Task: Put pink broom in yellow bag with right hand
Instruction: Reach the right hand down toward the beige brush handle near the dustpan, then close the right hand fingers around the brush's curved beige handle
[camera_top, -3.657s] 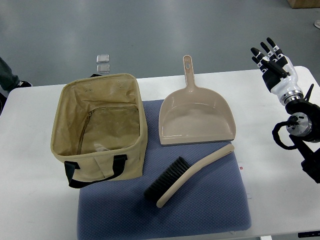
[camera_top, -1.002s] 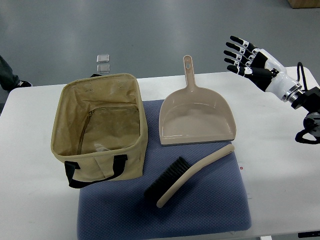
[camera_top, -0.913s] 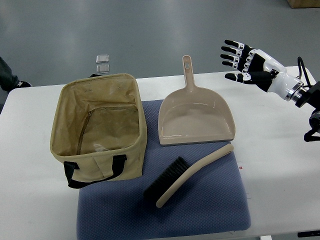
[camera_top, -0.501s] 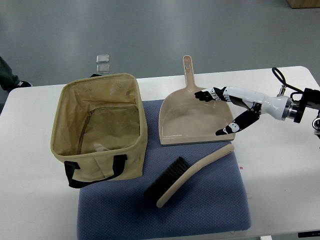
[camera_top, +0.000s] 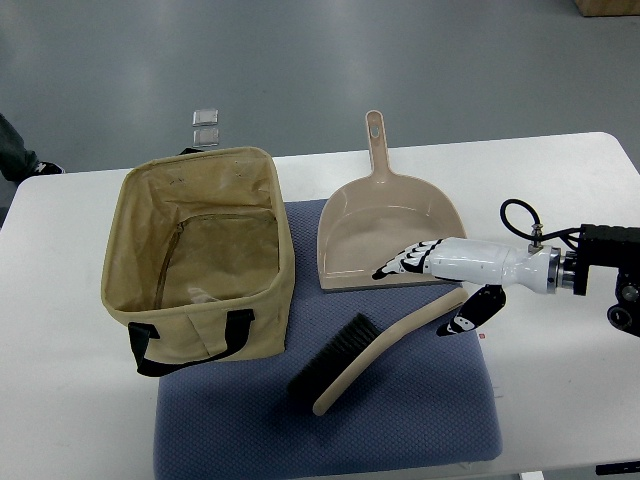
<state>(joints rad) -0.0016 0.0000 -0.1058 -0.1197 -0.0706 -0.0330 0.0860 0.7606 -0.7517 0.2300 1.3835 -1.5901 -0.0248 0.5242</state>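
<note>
The right robot hand (camera_top: 440, 275) is spread above the broom (camera_top: 375, 349) handle. The bag (camera_top: 198, 255) stands well to its left.

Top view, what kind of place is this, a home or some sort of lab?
Probably a robot test lab, not a home. A white table stands on bare grey floor, with a blue mat laid out as a work area for a broom, dustpan and bag, and a robot's right hand reaching in.

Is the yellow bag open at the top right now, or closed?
Open. The yellow fabric bag stands upright with its rim spread wide, and its inner lining and floor show from above.
</note>
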